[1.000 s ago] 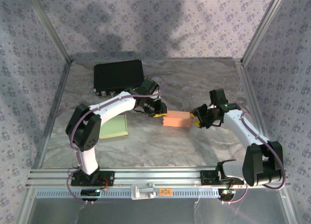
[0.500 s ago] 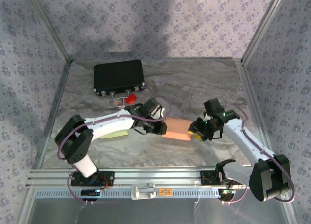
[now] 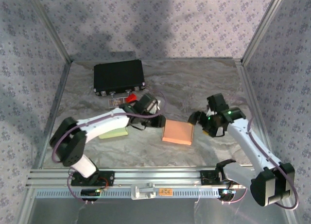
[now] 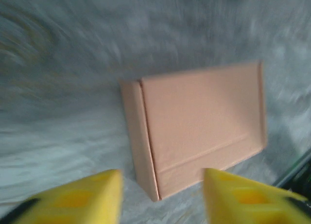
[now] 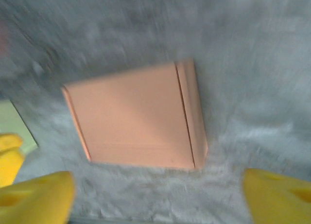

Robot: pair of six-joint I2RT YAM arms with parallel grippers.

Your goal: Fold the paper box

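Left gripper (image 4: 160, 197), right gripper (image 5: 156, 195) open, clear of box (image 3: 178, 132).

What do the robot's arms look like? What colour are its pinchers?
The left arm and right arm are white tubes with chunky black joints and thin purple cables looping alongside. The left end effector and right end effector each have two blunt yellow fingers.

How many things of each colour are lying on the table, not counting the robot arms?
Black: 1, the case
Peach: 1, the paper box
Green: 1, the flat pad
Red: 1, a small piece, too small to name
Pale: 1, a small card beside the red piece
Total: 5
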